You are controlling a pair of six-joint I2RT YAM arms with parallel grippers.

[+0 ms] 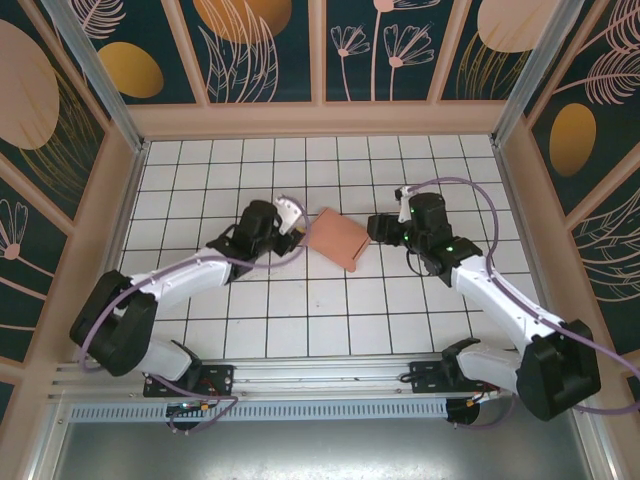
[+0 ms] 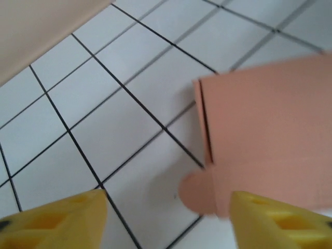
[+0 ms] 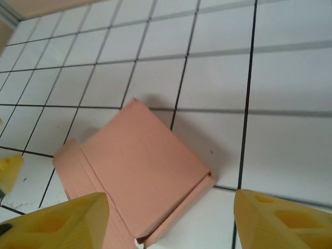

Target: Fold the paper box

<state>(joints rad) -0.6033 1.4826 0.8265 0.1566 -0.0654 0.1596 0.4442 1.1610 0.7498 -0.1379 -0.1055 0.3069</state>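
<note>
The paper box (image 1: 337, 238) lay on the desk (image 1: 300, 320) between my arms, folded nearly shut. My left tool (image 1: 291, 220) and right tool (image 1: 379, 228) both gaped wide, empty. One round tab (image 2: 194, 193) looked untucked, I judged.

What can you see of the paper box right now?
The paper box is salmon-pink thin card, folded into a flat rectangle. It lies flat on the white tiled table, turned diagonal to the grid lines. A folded strip runs along one edge, and a small round tab sticks out at a corner. It sits between the open left pincer and right pincer; the left one does not touch it, and I cannot tell whether the right one does.
</note>
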